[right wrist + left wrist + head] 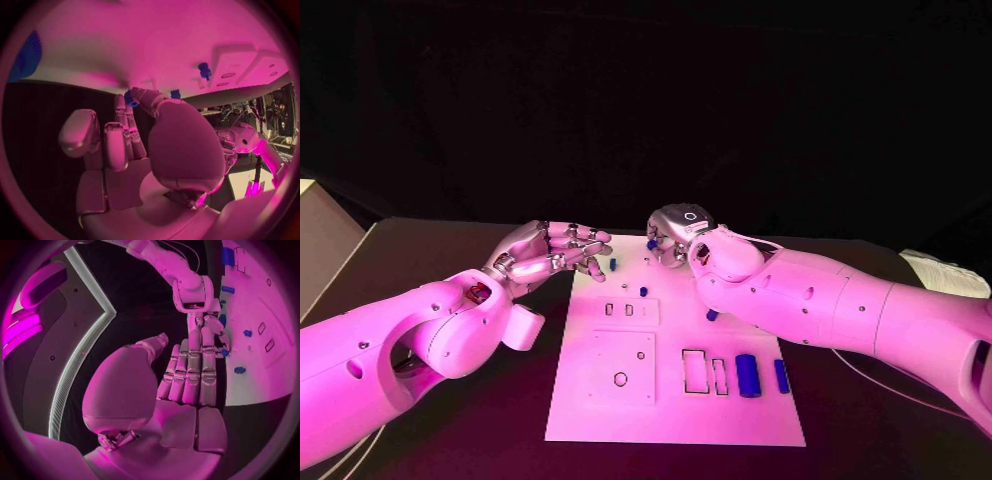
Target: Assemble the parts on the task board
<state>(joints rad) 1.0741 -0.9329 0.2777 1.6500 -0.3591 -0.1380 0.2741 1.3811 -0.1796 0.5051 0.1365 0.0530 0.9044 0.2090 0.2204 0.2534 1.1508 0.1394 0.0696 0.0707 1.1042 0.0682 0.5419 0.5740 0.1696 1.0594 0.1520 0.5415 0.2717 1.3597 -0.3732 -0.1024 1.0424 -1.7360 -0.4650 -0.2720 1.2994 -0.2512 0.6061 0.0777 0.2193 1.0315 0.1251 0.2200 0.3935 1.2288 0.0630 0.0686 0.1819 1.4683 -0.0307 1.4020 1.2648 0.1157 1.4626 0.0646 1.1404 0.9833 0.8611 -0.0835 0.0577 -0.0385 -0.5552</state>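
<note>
The white task board (672, 412) lies in the middle of the table. My right hand (679, 233) hovers over its far edge and pinches a small blue part (131, 98) between thumb and a fingertip; the same part (651, 243) peeks out under the hand. My left hand (557, 254) is at the board's far left corner, fingers stretched out and apart, holding nothing. A small blue part (613, 265) sits just off its fingertips (209, 342). A blue peg (643, 291) stands in the board, another (713, 314) lies further right.
Two larger blue cylinders (749, 375) (782, 375) lie on the board's near right, beside two rectangular slots (694, 369). Raised white blocks with holes (623, 366) occupy the near left. A pale box (322, 245) stands at the table's left edge.
</note>
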